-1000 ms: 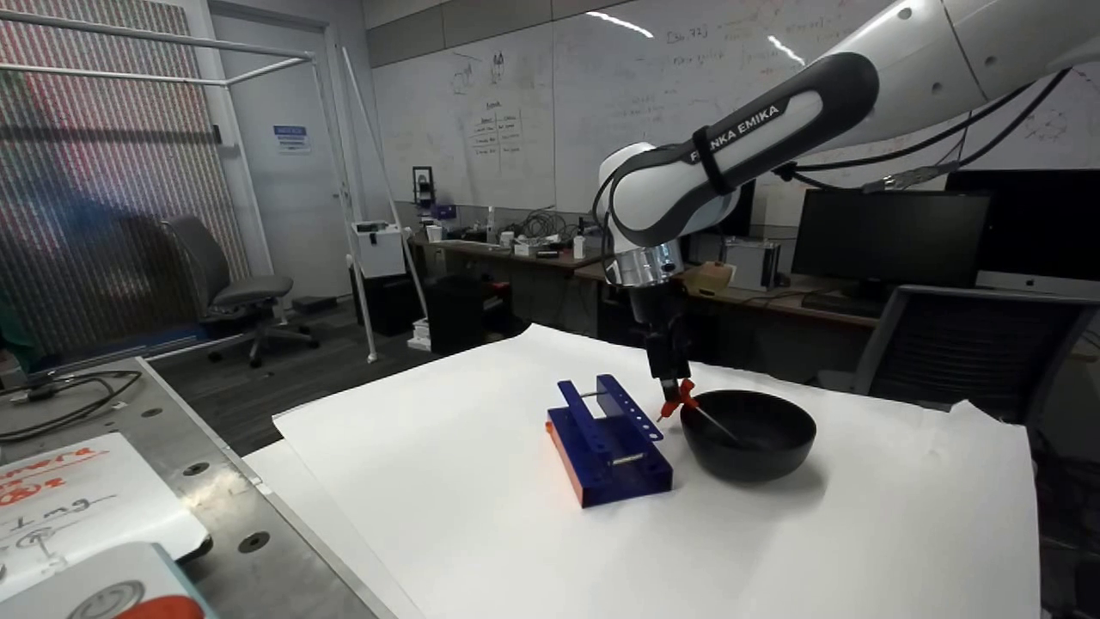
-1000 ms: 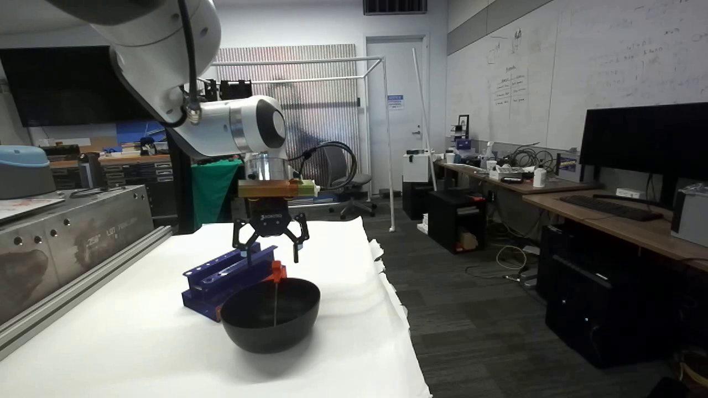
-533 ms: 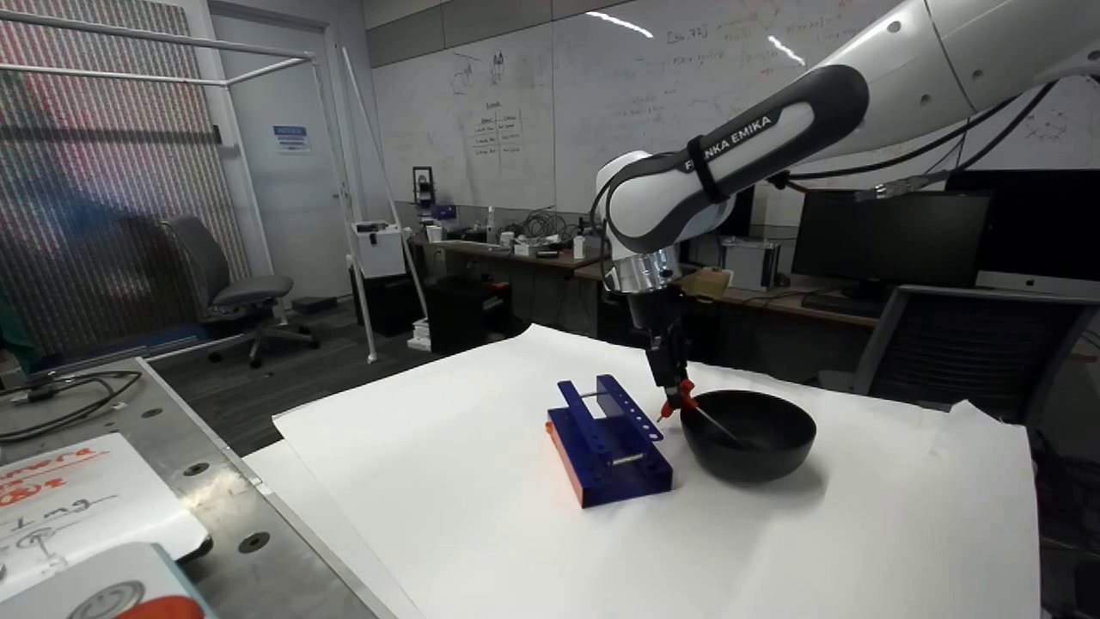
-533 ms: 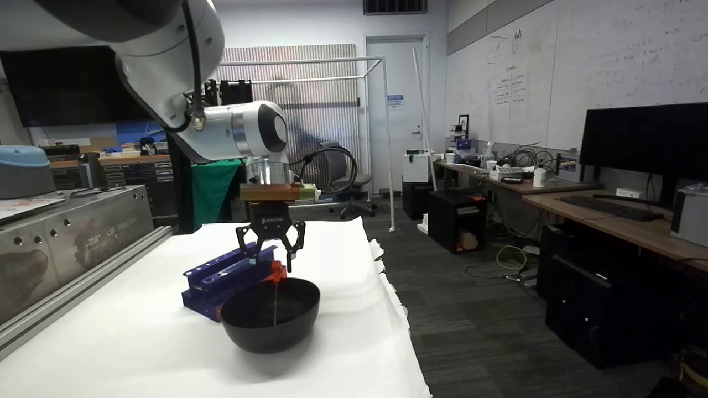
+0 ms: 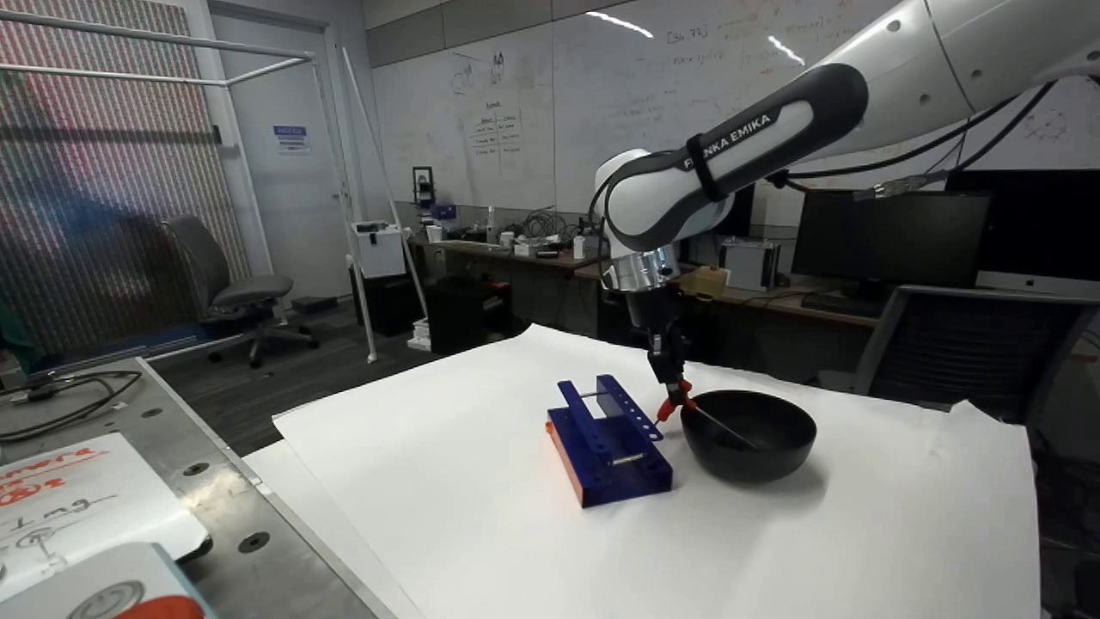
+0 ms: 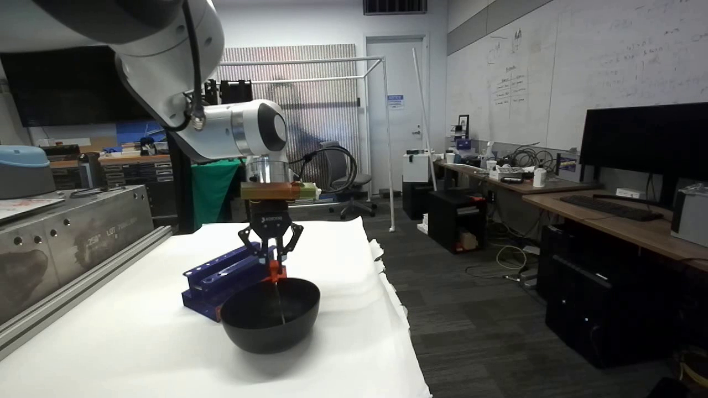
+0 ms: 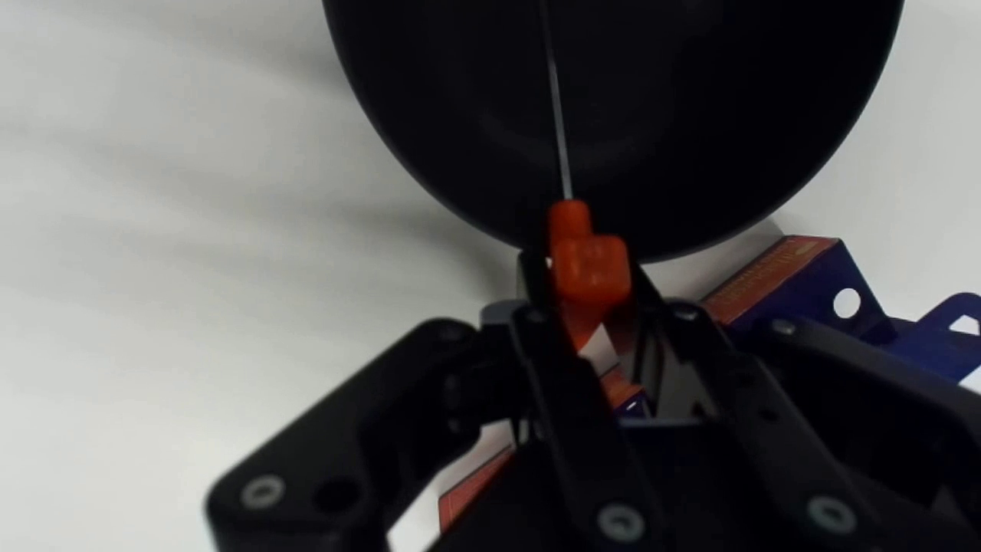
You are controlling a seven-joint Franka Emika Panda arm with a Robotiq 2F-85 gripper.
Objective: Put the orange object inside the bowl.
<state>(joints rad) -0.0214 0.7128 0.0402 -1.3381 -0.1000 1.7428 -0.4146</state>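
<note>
Bowl [image 6: 269,340] contains the shaft [image 7: 558,115] of the orange object [image 7: 592,267]; jaws clamp the handle [image 6: 274,270].

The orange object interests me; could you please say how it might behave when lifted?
The orange object is probably stiff, given its straight, thin shaft. It may swivel, since the gripper pinches near one end while the shaft juts into the bowl.
</note>
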